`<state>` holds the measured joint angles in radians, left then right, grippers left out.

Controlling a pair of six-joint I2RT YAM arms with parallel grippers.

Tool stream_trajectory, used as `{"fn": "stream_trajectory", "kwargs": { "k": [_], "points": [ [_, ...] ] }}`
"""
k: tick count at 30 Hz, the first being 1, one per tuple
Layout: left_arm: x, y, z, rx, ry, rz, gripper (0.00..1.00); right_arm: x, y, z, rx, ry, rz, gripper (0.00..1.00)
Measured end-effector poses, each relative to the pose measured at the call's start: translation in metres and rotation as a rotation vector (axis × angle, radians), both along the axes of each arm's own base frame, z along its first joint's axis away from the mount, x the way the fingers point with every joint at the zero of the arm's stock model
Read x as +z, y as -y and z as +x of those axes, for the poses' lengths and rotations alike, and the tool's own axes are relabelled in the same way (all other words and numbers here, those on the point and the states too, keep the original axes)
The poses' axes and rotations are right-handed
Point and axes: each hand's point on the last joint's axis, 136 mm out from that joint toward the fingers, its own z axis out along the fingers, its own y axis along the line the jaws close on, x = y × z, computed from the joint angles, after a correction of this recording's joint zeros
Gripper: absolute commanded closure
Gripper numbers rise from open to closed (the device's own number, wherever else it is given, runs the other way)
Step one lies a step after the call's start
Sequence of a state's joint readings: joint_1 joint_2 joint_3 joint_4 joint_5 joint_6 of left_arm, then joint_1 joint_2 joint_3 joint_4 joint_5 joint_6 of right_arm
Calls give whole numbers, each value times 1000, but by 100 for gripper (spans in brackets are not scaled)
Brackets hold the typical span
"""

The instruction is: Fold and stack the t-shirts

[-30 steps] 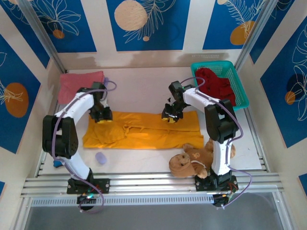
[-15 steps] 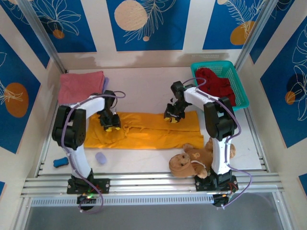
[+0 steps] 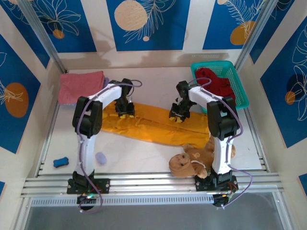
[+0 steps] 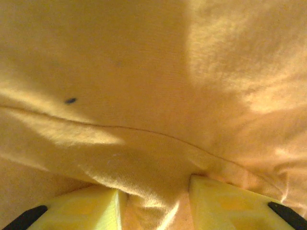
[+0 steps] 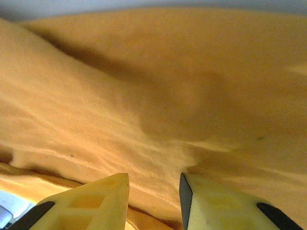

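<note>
You are pressing on the shirt (image 3: 153, 129) with the left gripper (image 3: 125, 114) and right gripper (image 3: 178, 117), beyond the teddy (image 3: 184, 164). Either gripper's press could be slipping loose, or the hem beside the teddy could be snagging it

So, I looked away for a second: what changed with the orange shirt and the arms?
The left gripper and right gripper, both pressed on the mustard shirt, dragged it right and farther back, its left end most. The pink shirt, basket, teddy stayed put.

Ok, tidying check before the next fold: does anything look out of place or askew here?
The mustard-orange t-shirt lies skewed and rumpled, pressed on by the left gripper and right gripper. A teddy bear sprawls by the right arm's base, near the shirt's edge.
</note>
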<state>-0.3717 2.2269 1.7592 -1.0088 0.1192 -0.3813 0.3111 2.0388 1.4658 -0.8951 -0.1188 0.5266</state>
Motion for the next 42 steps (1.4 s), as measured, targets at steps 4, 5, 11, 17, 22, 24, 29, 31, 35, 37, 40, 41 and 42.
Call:
{"fn": "stream_trajectory", "kwargs": {
  "k": [4, 5, 11, 17, 22, 24, 29, 31, 35, 37, 40, 41, 42],
  "points": [
    [2, 16, 37, -27, 50, -19, 60, -3, 10, -2, -6, -14, -16, 65],
    [2, 20, 44, -31, 59, -21, 59, -3, 12, -2, -9, -16, -18, 65],
    [7, 39, 99, -74, 151, -36, 57, -3, 18, -1, -8, -16, -21, 65],
    [7, 33, 109, -51, 153, -56, 57, -3, 19, -4, 6, -23, -23, 65],
    [12, 26, 116, -17, 174, -70, 55, -3, 16, -6, 24, -21, -22, 63],
    [19, 27, 114, -13, 189, -77, 54, -3, 15, -6, 36, -18, -21, 58],
    [66, 26, 98, 13, 249, -120, 54, 10, 12, -10, 104, 41, -60, 50],
    [91, 26, 89, 32, 284, -149, 54, 24, 9, -11, 128, 82, -72, 47],
    [102, 25, 70, 87, 312, -205, 54, 36, 7, -14, 166, 120, -87, 44],
    [84, 24, 59, 128, 287, -224, 54, 35, 9, -15, 168, 114, -94, 42],
    [45, 23, 44, 184, 228, -233, 54, 34, 9, -16, 168, 110, -96, 40],
    [35, 22, 39, 199, 212, -234, 54, 34, 9, -16, 168, 110, -96, 39],
    [22, 21, 32, 220, 185, -232, 54, 34, 9, -16, 168, 109, -96, 39]
  ]
}}
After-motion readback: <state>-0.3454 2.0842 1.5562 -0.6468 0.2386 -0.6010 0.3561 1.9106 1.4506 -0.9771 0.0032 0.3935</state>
